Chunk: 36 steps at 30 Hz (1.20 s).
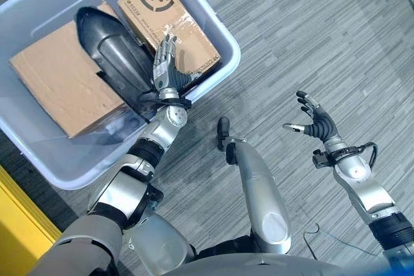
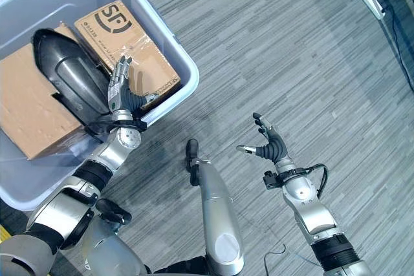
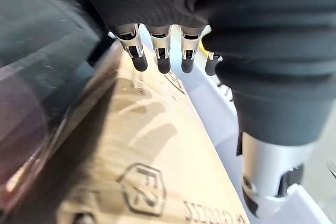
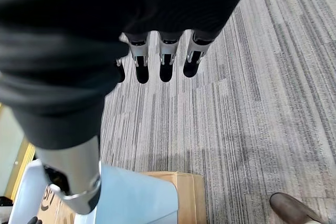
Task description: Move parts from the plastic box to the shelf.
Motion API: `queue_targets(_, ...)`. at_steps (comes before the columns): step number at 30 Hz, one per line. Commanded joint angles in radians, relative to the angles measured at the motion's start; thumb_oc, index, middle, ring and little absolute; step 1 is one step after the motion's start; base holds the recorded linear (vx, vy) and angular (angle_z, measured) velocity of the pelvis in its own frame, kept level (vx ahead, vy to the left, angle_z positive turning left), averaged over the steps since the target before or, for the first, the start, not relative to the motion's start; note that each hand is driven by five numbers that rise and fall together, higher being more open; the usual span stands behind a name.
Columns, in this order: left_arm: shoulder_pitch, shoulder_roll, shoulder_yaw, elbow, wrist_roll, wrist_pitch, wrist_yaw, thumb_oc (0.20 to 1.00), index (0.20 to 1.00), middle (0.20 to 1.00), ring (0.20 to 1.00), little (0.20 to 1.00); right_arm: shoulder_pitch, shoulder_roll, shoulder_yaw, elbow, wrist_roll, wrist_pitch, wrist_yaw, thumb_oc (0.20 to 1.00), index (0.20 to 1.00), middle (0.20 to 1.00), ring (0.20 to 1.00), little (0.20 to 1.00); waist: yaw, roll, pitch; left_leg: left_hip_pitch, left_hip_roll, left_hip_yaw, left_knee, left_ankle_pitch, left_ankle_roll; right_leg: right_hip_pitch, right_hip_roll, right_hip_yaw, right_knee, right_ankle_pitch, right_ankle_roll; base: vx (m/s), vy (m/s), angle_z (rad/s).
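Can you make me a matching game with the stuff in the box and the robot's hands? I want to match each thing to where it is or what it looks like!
Things:
1. plastic box
2. dark curved part
3. printed cardboard carton
4. right robot hand

Descriptions:
A. open above the grey carpet, holding nothing
B. brown, right under the open left robot hand
C. pale blue, holding everything
D. shiny black-grey, lying between two cardboard boxes

Pairs: 1-C, 2-D, 3-B, 4-A

A pale blue plastic box (image 1: pixel 220 37) on the floor holds a dark curved part (image 1: pixel 113 53) between cardboard cartons (image 1: pixel 169 17).
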State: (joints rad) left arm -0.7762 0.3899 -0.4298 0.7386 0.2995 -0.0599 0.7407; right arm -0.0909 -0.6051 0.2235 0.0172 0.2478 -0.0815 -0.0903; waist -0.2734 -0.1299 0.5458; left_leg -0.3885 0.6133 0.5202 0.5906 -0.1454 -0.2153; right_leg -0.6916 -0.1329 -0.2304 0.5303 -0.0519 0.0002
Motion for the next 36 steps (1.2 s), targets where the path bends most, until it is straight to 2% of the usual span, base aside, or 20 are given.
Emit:
queue_targets(1, -0.011, 0.059, -0.025, -0.027, 0.039, -0.022, 0.045, 1.0, 1.0, 1.0, 1.0, 1.0, -0.019, 0.004, -0.026, -0.043, 0.008, -0.031, 0.01, 1.0, 1.0, 1.0, 1.0, 1.0, 0.023, -0.053, -0.026, -0.14, 0.04, -0.034, 0.079, 0.047, -0.017, 0.033, -0.126, 0.004, -0.005, -0.046, 0.169, -0.02, 0.009, -0.08)
queue_targets(3, -0.007, 0.063, -0.022, -0.025, 0.076, -0.029, 0.123, 1.0, 1.0, 1.0, 1.0, 1.0, -0.018, 0.004, -0.018, -0.037, 0.004, -0.05, 0.011, 1.0, 1.0, 1.0, 1.0, 1.0, 0.024, -0.047, -0.026, -0.136, 0.035, -0.032, 0.073, 0.051, -0.018, 0.031, -0.127, 0.007, -0.005, -0.047, 0.167, -0.02, 0.0, -0.08)
queue_targets(4, -0.002, 0.067, -0.015, -0.028, 0.11, -0.055, 0.198, 1.0, 1.0, 1.0, 1.0, 1.0, -0.016, 0.003, -0.015, -0.038, 0.004, -0.058, 0.007, 1.0, 1.0, 1.0, 1.0, 1.0, 0.025, -0.044, -0.026, -0.133, 0.032, -0.032, 0.071, 0.051, -0.018, 0.032, -0.13, 0.007, -0.007, -0.047, 0.166, -0.03, -0.02, -0.05)
queue_targets(5, 0.001, 0.07, -0.011, -0.035, 0.113, -0.07, 0.227, 1.0, 1.0, 1.0, 1.0, 1.0, -0.016, 0.003, -0.014, -0.039, 0.006, -0.057, 0.006, 1.0, 1.0, 1.0, 1.0, 1.0, 0.027, -0.043, -0.026, -0.13, 0.03, -0.033, 0.068, 0.05, -0.017, 0.034, -0.132, 0.006, -0.008, -0.046, 0.166, -0.03, -0.034, -0.01)
queue_targets(7, 0.027, 0.082, 0.031, -0.086, 0.127, -0.181, 0.399, 1.0, 1.0, 1.0, 1.0, 1.0, -0.007, 0.006, -0.001, -0.031, 0.002, -0.071, -0.011, 1.0, 1.0, 1.0, 1.0, 1.0, 0.041, -0.033, -0.026, -0.12, 0.016, -0.037, 0.055, 0.053, -0.017, 0.041, -0.138, 0.003, -0.012, -0.048, 0.164, -0.03, -0.045, 0.08)
queue_targets(8, 0.055, 0.082, 0.074, -0.132, 0.128, -0.257, 0.506, 1.0, 1.0, 1.0, 1.0, 1.0, 0.002, 0.015, 0.002, -0.028, -0.009, -0.086, -0.024, 1.0, 1.0, 1.0, 1.0, 1.0, 0.053, -0.029, -0.026, -0.119, 0.005, -0.047, 0.05, 0.054, -0.016, 0.047, -0.139, 0.0, -0.014, -0.051, 0.163, -0.04, -0.071, 0.07)
queue_targets(10, 0.106, 0.058, 0.161, -0.198, 0.093, -0.357, 0.624, 1.0, 1.0, 1.0, 1.0, 1.0, 0.016, 0.036, 0.005, -0.017, -0.014, -0.101, -0.047, 1.0, 1.0, 1.0, 1.0, 1.0, 0.074, -0.024, -0.026, -0.113, -0.011, -0.066, 0.035, 0.058, -0.017, 0.063, -0.144, -0.009, -0.026, -0.052, 0.166, -0.05, -0.165, 0.22)
queue_targets(11, 0.191, 0.007, 0.227, -0.268, 0.083, -0.417, 0.62, 1.0, 1.0, 1.0, 1.0, 1.0, 0.034, 0.069, -0.003, -0.005, 0.027, -0.125, -0.06, 1.0, 1.0, 1.0, 1.0, 1.0, 0.097, -0.027, -0.026, -0.105, -0.024, -0.087, 0.02, 0.057, -0.017, 0.096, -0.143, -0.026, -0.051, -0.053, 0.168, -0.05, -0.291, 0.34)
queue_targets(14, 0.333, -0.045, 0.249, -0.315, -0.076, -0.418, 0.545, 1.0, 1.0, 1.0, 1.0, 1.0, 0.062, 0.107, 0.005, -0.042, 0.008, -0.139, -0.09, 1.0, 1.0, 1.0, 1.0, 1.0, 0.133, -0.037, -0.026, -0.066, -0.021, -0.093, -0.011, 0.077, -0.023, 0.15, -0.146, -0.063, -0.081, -0.047, 0.167, -0.02, -0.211, 0.45)
queue_targets(16, 0.424, -0.084, 0.263, -0.297, -0.147, -0.454, 0.574, 1.0, 1.0, 1.0, 1.0, 1.0, 0.08, 0.103, 0.014, -0.044, 0.009, -0.145, -0.108, 1.0, 1.0, 1.0, 1.0, 1.0, 0.156, -0.044, -0.026, -0.039, -0.011, -0.101, -0.025, 0.094, -0.023, 0.195, -0.142, -0.08, -0.106, -0.045, 0.159, 0.04, -0.18, 0.11)
queue_targets(17, 0.432, -0.094, 0.274, -0.276, -0.173, -0.446, 0.628, 1.0, 1.0, 1.0, 1.0, 1.0, 0.075, 0.101, 0.017, -0.022, -0.005, -0.152, -0.133, 1.0, 1.0, 1.0, 1.0, 1.0, 0.162, -0.043, -0.026, -0.029, -0.009, -0.103, -0.033, 0.101, -0.025, 0.213, -0.138, -0.086, -0.118, -0.043, 0.156, 0.05, -0.133, -0.08)
queue_targets(18, 0.432, -0.095, 0.283, -0.263, -0.216, -0.443, 0.609, 1.0, 1.0, 1.0, 1.0, 1.0, 0.072, 0.102, 0.018, -0.008, -0.001, -0.156, -0.139, 1.0, 1.0, 1.0, 1.0, 1.0, 0.164, -0.043, -0.026, -0.025, -0.008, -0.104, -0.035, 0.106, -0.026, 0.22, -0.134, -0.089, -0.123, -0.044, 0.155, 0.07, -0.202, -0.05)
queue_targets(19, 0.409, -0.095, 0.295, -0.216, -0.265, -0.429, 0.518, 1.0, 1.0, 1.0, 1.0, 1.0, 0.066, 0.108, 0.031, 0.004, 0.005, -0.161, -0.152, 1.0, 1.0, 1.0, 1.0, 1.0, 0.164, -0.056, -0.026, -0.03, 0.01, -0.105, -0.031, 0.117, -0.029, 0.221, -0.13, -0.097, -0.12, -0.042, 0.155, 0.05, -0.166, -0.03)
queue_targets(20, 0.405, -0.094, 0.293, -0.216, -0.269, -0.425, 0.51, 1.0, 1.0, 1.0, 1.0, 1.0, 0.066, 0.108, 0.032, 0.003, 0.007, -0.159, -0.153, 1.0, 1.0, 1.0, 1.0, 1.0, 0.163, -0.058, -0.026, -0.031, 0.012, -0.105, -0.031, 0.117, -0.03, 0.221, -0.129, -0.099, -0.121, -0.041, 0.155, 0.04, -0.172, -0.01)
queue_targets(21, 0.385, -0.099, 0.277, -0.213, -0.343, -0.405, 0.456, 1.0, 1.0, 1.0, 1.0, 1.0, 0.062, 0.104, 0.039, 0.007, 0.007, -0.15, -0.168, 1.0, 1.0, 1.0, 1.0, 1.0, 0.159, -0.061, -0.026, -0.031, 0.019, -0.101, -0.032, 0.122, -0.031, 0.223, -0.125, -0.105, -0.126, -0.039, 0.154, 0.02, -0.049, 0.04)
queue_targets(22, 0.358, -0.109, 0.264, -0.194, -0.315, -0.382, 0.497, 1.0, 1.0, 1.0, 1.0, 1.0, 0.05, 0.104, 0.043, 0.014, -0.008, -0.141, -0.188, 1.0, 1.0, 1.0, 1.0, 1.0, 0.151, -0.062, -0.026, -0.03, 0.024, -0.096, -0.034, 0.13, -0.033, 0.218, -0.12, -0.104, -0.126, -0.038, 0.153, 0.02, -0.04, 0.02)
queue_targets(27, 0.298, -0.093, 0.256, -0.186, -0.243, -0.382, 0.586, 1.0, 1.0, 1.0, 1.0, 1.0, 0.045, 0.094, 0.051, 0.018, 0.002, -0.132, -0.192, 1.0, 1.0, 1.0, 1.0, 1.0, 0.133, -0.069, -0.026, -0.026, 0.035, -0.082, -0.03, 0.132, -0.034, 0.211, -0.116, -0.097, -0.12, -0.038, 0.153, 0.01, -0.001, 0.0)
queue_targets(33, 0.249, -0.075, 0.268, -0.175, -0.231, -0.381, 0.566, 1.0, 1.0, 1.0, 1.0, 1.0, 0.044, 0.089, 0.061, 0.012, -0.005, -0.113, -0.171, 1.0, 1.0, 1.0, 1.0, 1.0, 0.115, -0.067, -0.026, -0.031, 0.05, -0.075, -0.011, 0.137, -0.037, 0.196, -0.113, -0.085, -0.105, -0.045, 0.149, 0.01, 0.022, -0.04)
queue_targets(36, 0.214, -0.073, 0.271, -0.142, -0.315, -0.336, 0.544, 1.0, 1.0, 1.0, 1.0, 1.0, 0.037, 0.084, 0.059, 0.01, -0.01, -0.116, -0.156, 1.0, 1.0, 1.0, 1.0, 1.0, 0.106, -0.065, -0.026, -0.039, 0.056, -0.074, 0.001, 0.132, -0.036, 0.182, -0.115, -0.078, -0.088, -0.051, 0.15, 0.03, 0.034, -0.04)
